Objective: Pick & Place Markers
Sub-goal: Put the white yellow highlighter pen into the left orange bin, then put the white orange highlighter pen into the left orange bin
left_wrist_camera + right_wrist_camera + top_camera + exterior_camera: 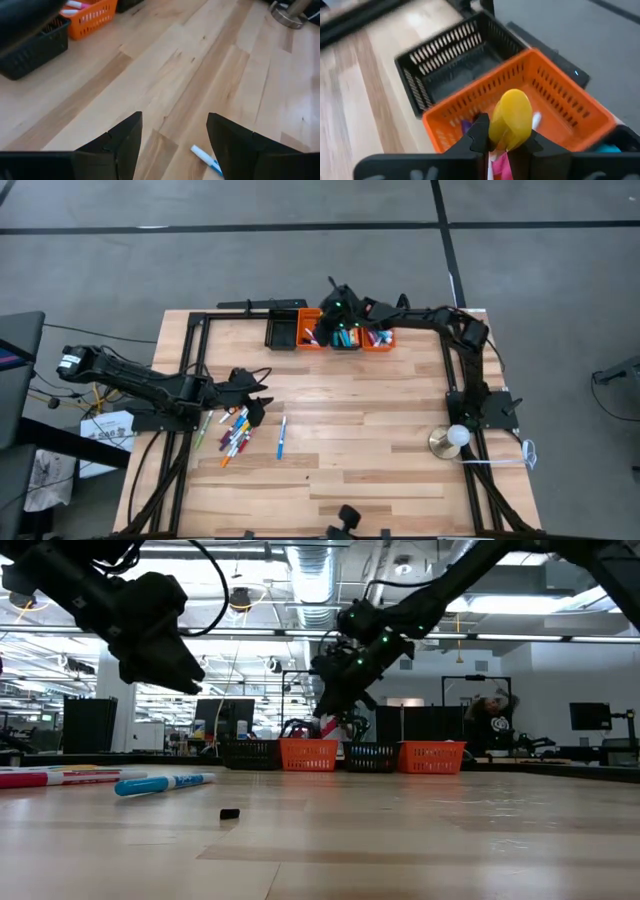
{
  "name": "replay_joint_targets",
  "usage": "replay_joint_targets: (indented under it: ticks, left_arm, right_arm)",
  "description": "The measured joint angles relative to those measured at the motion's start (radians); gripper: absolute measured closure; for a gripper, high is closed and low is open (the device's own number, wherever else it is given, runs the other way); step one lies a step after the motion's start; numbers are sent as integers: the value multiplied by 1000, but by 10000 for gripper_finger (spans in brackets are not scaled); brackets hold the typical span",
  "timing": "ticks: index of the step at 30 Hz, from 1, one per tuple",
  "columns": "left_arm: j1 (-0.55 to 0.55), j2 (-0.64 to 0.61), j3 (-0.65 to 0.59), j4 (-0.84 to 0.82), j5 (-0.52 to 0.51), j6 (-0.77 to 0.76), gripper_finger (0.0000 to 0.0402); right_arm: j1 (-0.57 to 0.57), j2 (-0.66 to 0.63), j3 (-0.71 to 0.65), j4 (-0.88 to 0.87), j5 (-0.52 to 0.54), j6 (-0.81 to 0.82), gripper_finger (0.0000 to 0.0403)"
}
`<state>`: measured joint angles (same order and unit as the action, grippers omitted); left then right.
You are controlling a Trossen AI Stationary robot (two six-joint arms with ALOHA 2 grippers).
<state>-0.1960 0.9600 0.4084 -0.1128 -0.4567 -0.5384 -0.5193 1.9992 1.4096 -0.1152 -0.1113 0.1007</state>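
Several markers [235, 430] lie in a loose pile on the table's left side, with one blue marker [282, 437] just to their right. My left gripper [255, 395] hangs open a little above the table beside the pile; the blue marker's tip [205, 157] shows by one finger. My right gripper [335, 320] is shut on a yellow marker [512, 117] above an orange bin [520, 100] in the row at the far edge. An empty black bin [455, 65] stands just beyond that orange bin. My right gripper pinches the yellow marker between its two fingers [480, 135]. The marker's yellow end [512, 107] sticks out past the fingertips. The fingers slant downward, coming from the table's right along the far edge. The marker is lifted clear, over the orange bin's opening.
Four bins line the far edge: black [283, 332], orange [310, 330], black [345, 338], orange [378, 338], the last three holding markers. A round metal base with a white ball [450, 440] stands at the right. A small black piece [230, 813] lies mid-table.
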Motion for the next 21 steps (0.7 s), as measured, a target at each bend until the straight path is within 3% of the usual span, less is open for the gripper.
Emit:
replay_joint_targets:
  ticks: [4, 13, 21]
  left_arm:
    - [-1, 0, 0, -11, 15, -2, 183]
    - [2, 0, 0, -54, 40, -43, 183]
    - [2, 2, -17, -89, 43, -78, 183]
  right_arm:
    - [6, 20, 56, -107, 4, -36, 369]
    - [22, 17, 60, -119, -20, -74, 328]
    - [39, 17, 59, -111, -17, -101, 264]
